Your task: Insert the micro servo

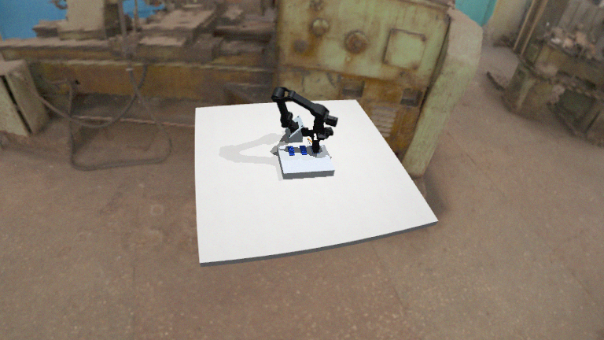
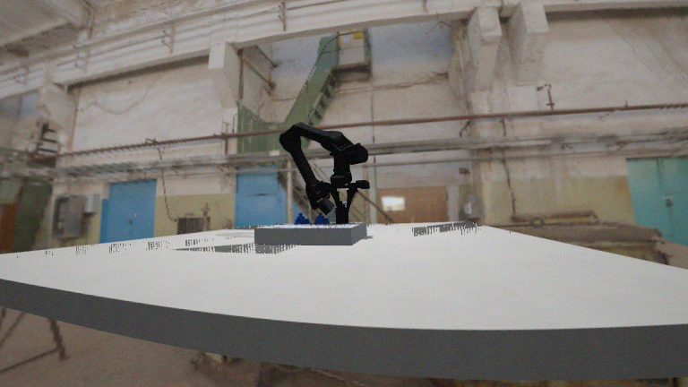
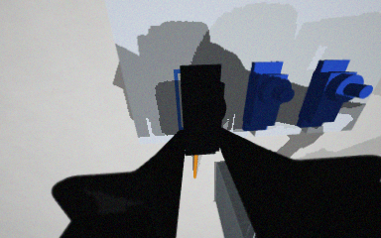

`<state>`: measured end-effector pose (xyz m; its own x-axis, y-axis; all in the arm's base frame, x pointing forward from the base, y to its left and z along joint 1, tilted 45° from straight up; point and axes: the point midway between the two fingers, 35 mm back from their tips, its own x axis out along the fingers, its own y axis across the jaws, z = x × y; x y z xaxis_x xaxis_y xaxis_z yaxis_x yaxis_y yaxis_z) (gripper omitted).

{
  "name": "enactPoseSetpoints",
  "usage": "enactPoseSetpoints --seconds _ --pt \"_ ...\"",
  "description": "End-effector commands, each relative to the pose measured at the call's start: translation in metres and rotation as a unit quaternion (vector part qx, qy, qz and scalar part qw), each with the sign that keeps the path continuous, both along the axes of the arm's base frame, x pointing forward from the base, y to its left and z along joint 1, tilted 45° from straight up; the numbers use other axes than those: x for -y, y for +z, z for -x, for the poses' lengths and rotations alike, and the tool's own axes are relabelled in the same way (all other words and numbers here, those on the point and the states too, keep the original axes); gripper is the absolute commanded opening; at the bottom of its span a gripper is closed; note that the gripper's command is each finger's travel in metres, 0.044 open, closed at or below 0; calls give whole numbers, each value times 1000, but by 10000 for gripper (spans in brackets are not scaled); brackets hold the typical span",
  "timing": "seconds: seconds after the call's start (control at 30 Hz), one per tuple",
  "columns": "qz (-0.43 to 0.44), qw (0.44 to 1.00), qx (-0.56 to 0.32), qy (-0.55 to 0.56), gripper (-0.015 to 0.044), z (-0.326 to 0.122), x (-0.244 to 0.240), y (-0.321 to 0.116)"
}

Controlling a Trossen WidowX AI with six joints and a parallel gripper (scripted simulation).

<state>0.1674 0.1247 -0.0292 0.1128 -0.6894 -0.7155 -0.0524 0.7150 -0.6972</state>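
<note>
My gripper (image 1: 315,146) (image 2: 342,215) (image 3: 200,133) points down, low over the rear right part of the pale deck (image 1: 307,167) (image 2: 304,235) (image 3: 149,12). It is shut on the loose micro servo, which is mostly lost in the black of the fingers. Its orange cable (image 1: 309,140) (image 3: 194,166) sticks out, toward the bottom of the wrist view. A blue outline (image 3: 177,94) marks the pocket; one side of it shows left of the fingers, and the rest is hidden. I cannot tell how high the servo's ears are above the deck or whether it has entered the pocket.
Two blue servos (image 1: 291,150) (image 1: 303,149) (image 2: 301,219) (image 2: 322,219) (image 3: 268,94) (image 3: 329,91) stand in the deck beside the gripper. A tilted grey holder (image 1: 296,129) (image 3: 230,198) stands behind the deck, near the arm's base. The deck rests on a white table (image 1: 311,220) (image 2: 431,281).
</note>
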Motion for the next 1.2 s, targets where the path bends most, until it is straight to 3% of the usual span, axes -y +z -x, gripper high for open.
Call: enactPoseSetpoints --seconds 0.0,1.17 --pt "1 1000 0 5 0 -1 3 -3" --pt "2 1000 0 5 0 -5 27 -28"
